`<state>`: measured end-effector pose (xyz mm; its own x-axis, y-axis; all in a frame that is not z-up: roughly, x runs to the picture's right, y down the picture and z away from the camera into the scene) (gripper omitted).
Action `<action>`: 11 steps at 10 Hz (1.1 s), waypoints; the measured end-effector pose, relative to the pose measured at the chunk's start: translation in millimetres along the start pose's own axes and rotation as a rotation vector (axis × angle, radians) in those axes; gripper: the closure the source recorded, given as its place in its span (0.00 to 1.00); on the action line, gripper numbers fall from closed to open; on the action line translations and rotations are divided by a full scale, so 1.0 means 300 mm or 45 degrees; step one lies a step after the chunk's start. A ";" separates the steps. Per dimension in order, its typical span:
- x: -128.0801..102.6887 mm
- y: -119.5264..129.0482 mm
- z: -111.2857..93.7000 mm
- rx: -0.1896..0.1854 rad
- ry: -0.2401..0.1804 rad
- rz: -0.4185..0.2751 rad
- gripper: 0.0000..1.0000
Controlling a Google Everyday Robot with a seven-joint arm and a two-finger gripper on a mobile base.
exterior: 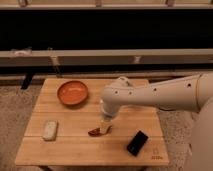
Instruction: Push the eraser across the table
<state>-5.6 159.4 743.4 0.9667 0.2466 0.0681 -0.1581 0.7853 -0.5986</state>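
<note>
The eraser (137, 142), a flat black slab, lies near the front right of the light-wood table (75, 150). My gripper (105, 127) hangs from the white arm over the table's middle, just above a red pepper (95, 132). The gripper is to the left of the eraser and apart from it, about a hand's width away.
An orange bowl (72, 92) stands at the back left. A whitish-grey rounded block (50, 130) lies at the front left. A small dark mark (156, 156) sits near the front right corner. A dark bench and wall run behind the table.
</note>
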 end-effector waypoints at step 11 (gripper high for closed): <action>-0.003 -0.014 -0.010 0.017 0.017 -0.026 0.20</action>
<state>-5.1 154.2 743.5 0.9723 0.2232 0.0694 -0.1412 0.7975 -0.5865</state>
